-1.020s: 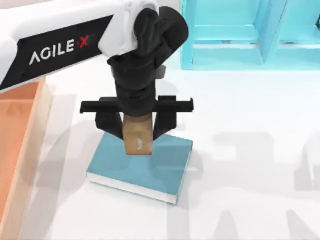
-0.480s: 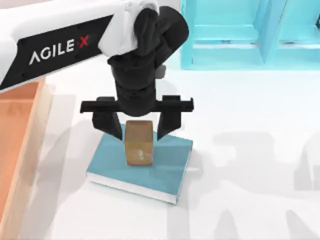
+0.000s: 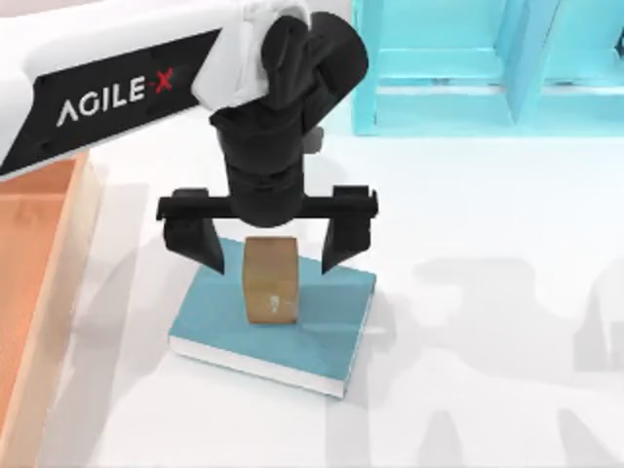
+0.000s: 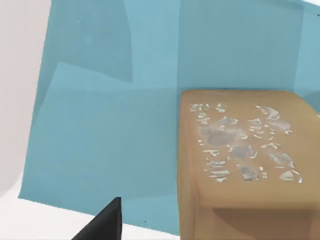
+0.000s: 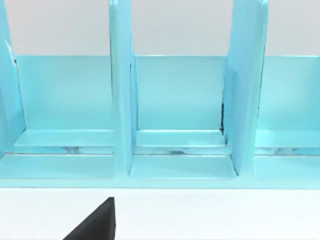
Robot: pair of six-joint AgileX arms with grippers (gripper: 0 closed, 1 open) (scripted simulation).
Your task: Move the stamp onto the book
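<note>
Wooden tray [image 3: 34,292]: far to the left gripper's left, not involved.
Left gripper [image 3: 265,255]: spread wide, holding nothing, straddling the stamp so it can lift clear.
Stamp [image 3: 270,282]: upright between the fingers, resting on the book [image 3: 322,336].
Shelf unit [image 3: 487,68]: beyond, rightward; right arm idle.
</note>
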